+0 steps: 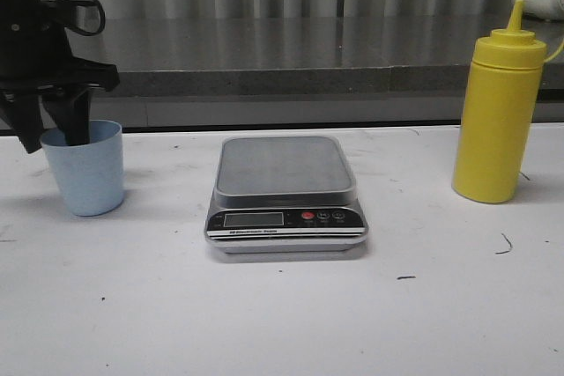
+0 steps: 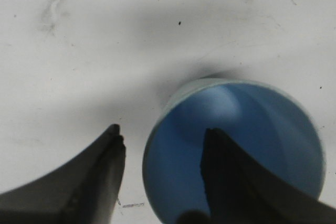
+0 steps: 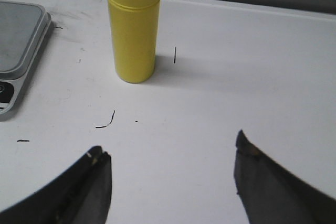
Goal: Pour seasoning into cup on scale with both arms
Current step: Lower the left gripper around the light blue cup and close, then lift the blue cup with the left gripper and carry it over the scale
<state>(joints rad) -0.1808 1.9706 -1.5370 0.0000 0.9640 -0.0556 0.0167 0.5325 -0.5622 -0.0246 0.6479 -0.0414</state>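
In the front view, the cup (image 1: 85, 168) stood at the far left of the surface (image 1: 282, 314), well apart from the scale (image 1: 285, 193) at the centre, whose platform was bare. The left end effector (image 1: 55, 132) was lowered over the cup's rim, one finger inside. The seasoning (image 1: 496, 121) stood upright at the right.

In the left wrist view, the jaws were seen parted and astride the cup wall (image 2: 157, 129), not yet closed.

In the right wrist view, the right end effector (image 3: 170, 174) was spread wide, holding nothing, well short of the bottle (image 3: 132, 30).

The cup pick-up was judged in hand; closure on the wall, then carriage to the scale, was called for next.
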